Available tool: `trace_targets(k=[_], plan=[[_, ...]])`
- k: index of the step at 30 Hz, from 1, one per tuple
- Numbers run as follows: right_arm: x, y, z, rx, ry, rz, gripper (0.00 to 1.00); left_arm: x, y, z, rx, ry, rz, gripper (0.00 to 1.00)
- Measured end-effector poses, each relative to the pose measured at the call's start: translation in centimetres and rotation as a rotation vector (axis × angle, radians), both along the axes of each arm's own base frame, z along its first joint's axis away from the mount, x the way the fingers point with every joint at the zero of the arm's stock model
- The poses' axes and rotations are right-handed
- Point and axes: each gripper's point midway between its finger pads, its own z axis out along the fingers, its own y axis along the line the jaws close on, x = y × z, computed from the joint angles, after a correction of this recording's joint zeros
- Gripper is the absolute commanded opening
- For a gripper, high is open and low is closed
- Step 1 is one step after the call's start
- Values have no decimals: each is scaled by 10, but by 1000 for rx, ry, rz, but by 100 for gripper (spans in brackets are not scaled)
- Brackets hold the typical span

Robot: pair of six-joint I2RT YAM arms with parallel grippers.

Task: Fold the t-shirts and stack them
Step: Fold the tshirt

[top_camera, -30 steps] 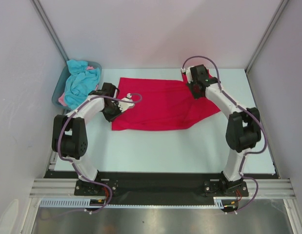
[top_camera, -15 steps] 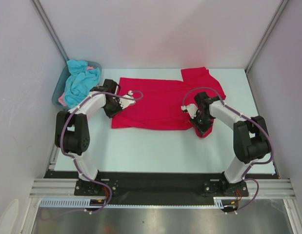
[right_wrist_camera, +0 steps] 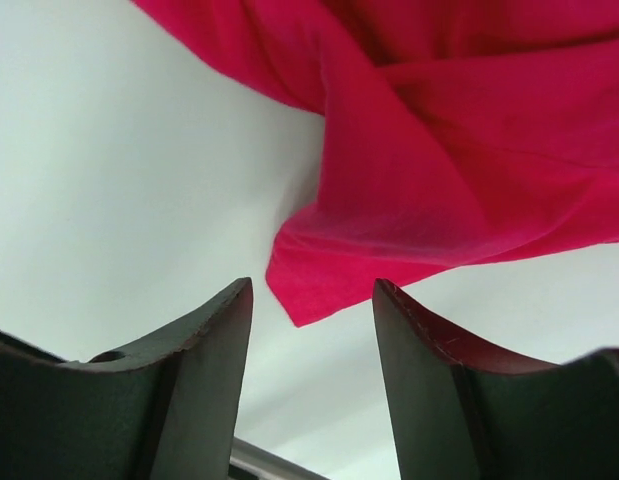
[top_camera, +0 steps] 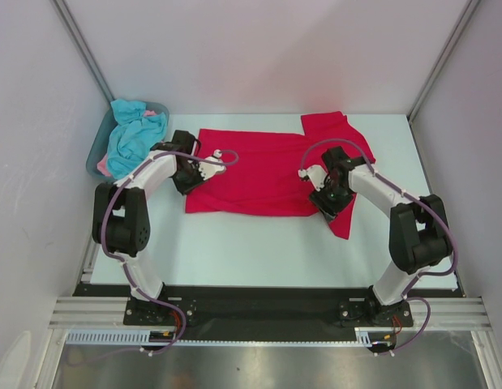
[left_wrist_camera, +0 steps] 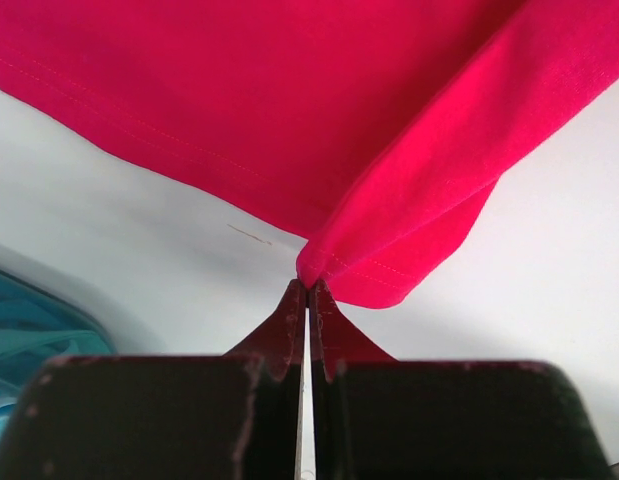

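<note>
A crimson red t-shirt (top_camera: 259,174) lies spread across the middle of the table, one sleeve at the back right and a flap trailing toward the front right. My left gripper (top_camera: 195,174) sits at its left edge and is shut on a small fold of the red cloth (left_wrist_camera: 319,262). My right gripper (top_camera: 330,203) hovers over the shirt's right side with its jaws open; a loose red corner (right_wrist_camera: 309,290) lies on the table just beyond its fingertips, not held. Turquoise-blue and pink t-shirts (top_camera: 133,134) are heaped in a tub.
The grey-blue plastic tub (top_camera: 96,158) stands at the back left corner, against the left wall. Bare white table (top_camera: 259,251) runs between the shirt and the arm bases. Enclosure walls close in on both sides and at the back.
My right gripper swung from the back right to the front of the shirt's right side, pulling cloth along, then opened and let the corner drop. The left gripper kept its pinch.
</note>
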Motion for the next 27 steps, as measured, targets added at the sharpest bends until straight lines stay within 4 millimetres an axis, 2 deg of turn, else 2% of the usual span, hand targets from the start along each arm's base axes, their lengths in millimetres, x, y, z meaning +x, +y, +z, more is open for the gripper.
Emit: trace_targets(k=[5,11,14,20,27], plan=[[6,-12,-5,-61,-77,26,54,0,0,0,2,0,0,0],[-17,-43,-14,-184,-158,67,56,-1,3,0,19,2,-6,0],[-28,-52,-10,-217,-190,99,55,-1,4,0,27,1,-13,0],[-34,-42,3,-222,-251,200,55,0,5,0,32,0,-20,0],[-62,-28,-6,-229,-201,335,55,0,4,0,31,0,-22,0]])
